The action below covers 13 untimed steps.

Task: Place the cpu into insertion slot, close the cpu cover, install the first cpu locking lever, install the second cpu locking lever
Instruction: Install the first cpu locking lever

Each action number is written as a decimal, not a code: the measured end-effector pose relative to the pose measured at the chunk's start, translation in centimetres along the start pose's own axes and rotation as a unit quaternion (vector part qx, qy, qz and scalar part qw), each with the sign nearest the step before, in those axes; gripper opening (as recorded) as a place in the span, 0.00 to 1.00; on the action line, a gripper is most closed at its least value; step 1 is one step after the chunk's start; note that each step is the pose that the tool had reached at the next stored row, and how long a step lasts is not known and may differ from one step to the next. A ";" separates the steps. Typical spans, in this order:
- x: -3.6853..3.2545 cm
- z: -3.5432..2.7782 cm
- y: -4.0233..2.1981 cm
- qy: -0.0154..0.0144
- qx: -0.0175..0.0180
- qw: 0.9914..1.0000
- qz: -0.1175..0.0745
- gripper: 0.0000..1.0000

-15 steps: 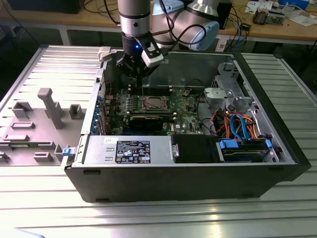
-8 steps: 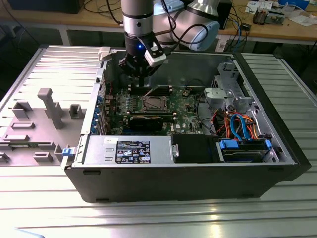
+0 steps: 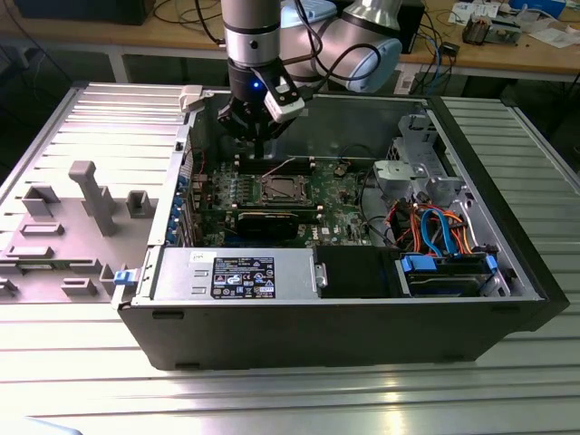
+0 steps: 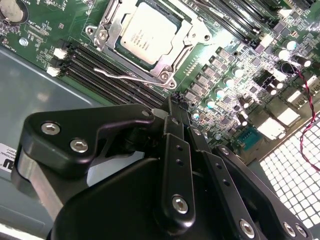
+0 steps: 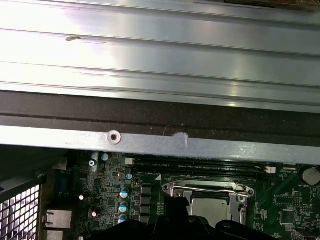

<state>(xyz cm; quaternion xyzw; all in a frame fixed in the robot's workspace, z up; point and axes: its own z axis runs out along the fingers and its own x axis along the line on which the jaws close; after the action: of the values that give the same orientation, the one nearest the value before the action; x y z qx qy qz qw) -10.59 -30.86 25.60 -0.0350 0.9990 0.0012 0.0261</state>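
Observation:
The cpu point(image 4: 149, 32) lies flat in its socket on the green motherboard point(image 4: 235, 65), silver top up; the insertion slot beneath it is hidden. The cpu cover point(image 4: 192, 37) is down around the chip as a silver frame. One thin wire locking lever point(image 4: 125, 76) stands raised from the socket's corner, out over the memory slots; it is not latched. My gripper point(image 4: 172, 106) hangs above the board a short way from that lever, fingers together and holding nothing. In the exterior view the gripper point(image 3: 260, 145) is over the board's far edge, just behind the socket point(image 3: 276, 188). The cpu point(image 5: 212, 211) and cover point(image 5: 205, 190) also show in the first wrist view.
The board lies inside an open computer case point(image 3: 507, 263). A power supply point(image 3: 236, 272) and a blue drive bay point(image 3: 449, 272) fill its near side, with orange and blue cables point(image 3: 435, 227) at the right. A grey fixture block point(image 3: 86, 208) stands outside on the left. The case wall point(image 5: 160, 142) is close behind.

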 end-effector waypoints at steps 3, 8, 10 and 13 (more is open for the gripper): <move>0.00 0.00 0.00 0.000 0.000 1.000 0.000 0.11; -0.14 0.24 -0.09 0.000 -0.006 1.000 0.002 0.11; -0.17 0.30 -0.09 0.000 -0.006 1.000 0.002 0.11; -0.18 0.32 -0.09 0.000 -0.007 1.000 0.002 0.11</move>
<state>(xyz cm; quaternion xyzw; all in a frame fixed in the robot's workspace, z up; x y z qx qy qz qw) -10.39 -30.94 25.29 -0.0330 0.9991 0.0078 0.0263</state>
